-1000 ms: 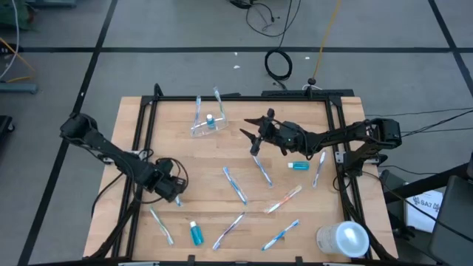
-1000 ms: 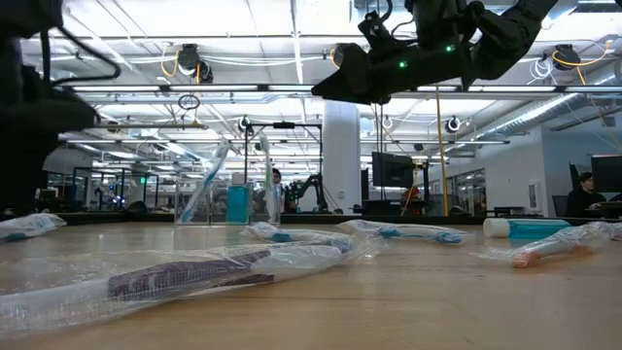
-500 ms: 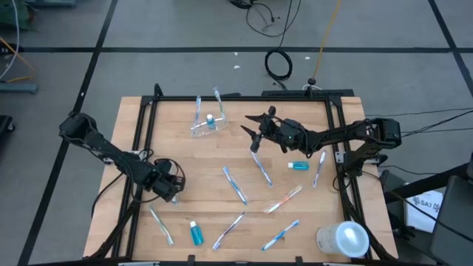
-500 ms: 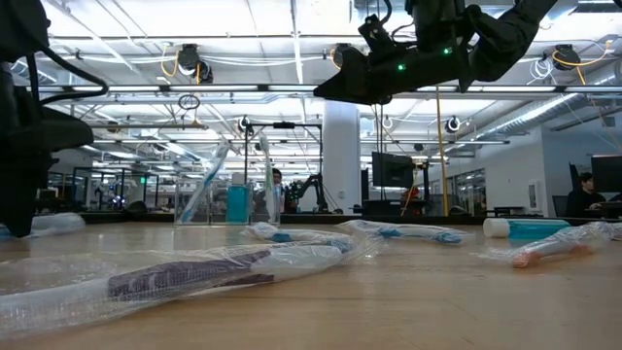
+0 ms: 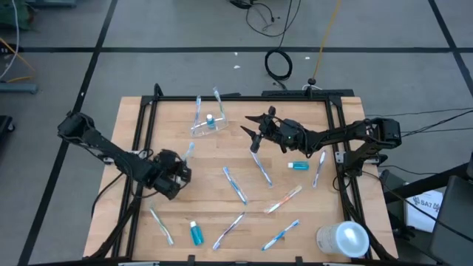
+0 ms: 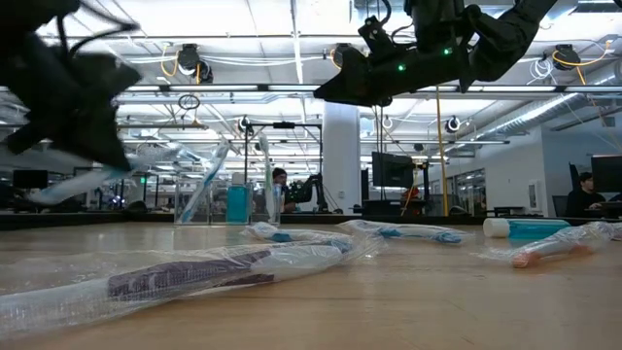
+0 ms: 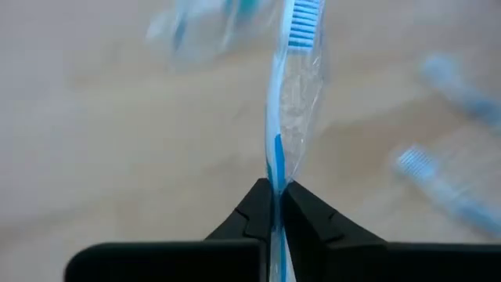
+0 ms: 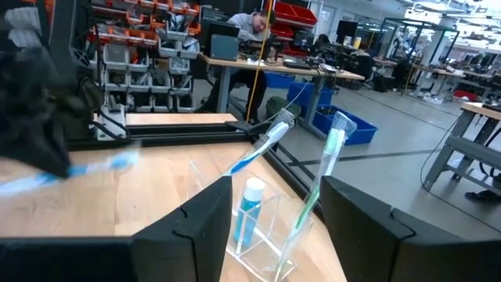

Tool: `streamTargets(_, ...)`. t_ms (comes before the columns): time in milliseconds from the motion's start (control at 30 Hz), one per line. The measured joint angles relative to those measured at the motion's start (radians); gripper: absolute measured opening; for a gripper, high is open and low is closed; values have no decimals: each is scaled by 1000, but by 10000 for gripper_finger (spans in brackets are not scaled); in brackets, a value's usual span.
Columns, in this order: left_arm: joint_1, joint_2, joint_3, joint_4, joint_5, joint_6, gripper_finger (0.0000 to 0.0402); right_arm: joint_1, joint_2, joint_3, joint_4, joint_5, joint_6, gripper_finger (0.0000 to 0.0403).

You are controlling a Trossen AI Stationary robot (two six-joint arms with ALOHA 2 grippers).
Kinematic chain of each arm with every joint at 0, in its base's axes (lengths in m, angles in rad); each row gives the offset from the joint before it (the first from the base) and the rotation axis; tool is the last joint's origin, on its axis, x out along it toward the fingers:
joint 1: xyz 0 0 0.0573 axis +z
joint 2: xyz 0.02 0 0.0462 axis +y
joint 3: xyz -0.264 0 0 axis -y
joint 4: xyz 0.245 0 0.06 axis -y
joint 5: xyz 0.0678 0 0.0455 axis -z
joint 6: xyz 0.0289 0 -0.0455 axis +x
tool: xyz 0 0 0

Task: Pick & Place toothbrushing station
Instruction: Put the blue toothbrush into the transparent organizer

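Small clear plastic cup (image 5: 207, 125) stands at the wooden worktop's (image 5: 295, 229) far side w/ 2 toothbrushes and 1 teal tube in it. Left claw (image 5: 179, 168) is clamped on a thin blue-and-white wrapped toothbrush (image 7: 283, 102), long axis aimed at the cup; left wrist view shows the pinch. Right claw (image 5: 253, 133) hovers near the cup, fingers apart. On the worktop: 7 brushes, 2 tubes.

Clear cup (image 5: 208, 125) holds two toothbrushes and a tube; other toothbrushes (image 5: 235, 185) lie scattered

Grey tiled floor (image 5: 185, 29), ceiling strip lights (image 6: 292, 58), workshop desks (image 8: 313, 78).
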Motion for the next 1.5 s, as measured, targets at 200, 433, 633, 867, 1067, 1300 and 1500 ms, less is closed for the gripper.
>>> streamTargets(200, 93, -83, 66, 6, -236, 287, 17, 0, 0, 0, 0, 0, 0, 187)
streamTargets(433, 279, -190, 91, 217, -229, 768, 26, 0, 0, 0, 0, 0, 0, 187)
streamTargets(633, 457, -246, 91, 584, -7, 1254, 9, 0, 0, 0, 0, 0, 0, 187)
streamTargets(867, 664, -261, 79, 824, 173, 1494, 18, 0, 0, 0, 0, 0, 0, 187)
streamTargets(1067, 767, -226, -119, 1206, 262, 1510, 10, 0, 0, 0, -4, 0, 0, 187)
streamTargets(1300, 817, -150, -392, 1703, 254, 1581, 10, 10, 0, 0, -9, 0, 0, 187)
streamTargets(1500, 850, -48, -462, 1774, 191, 1530, 15, 10, 0, 0, -8, 0, 0, 187)
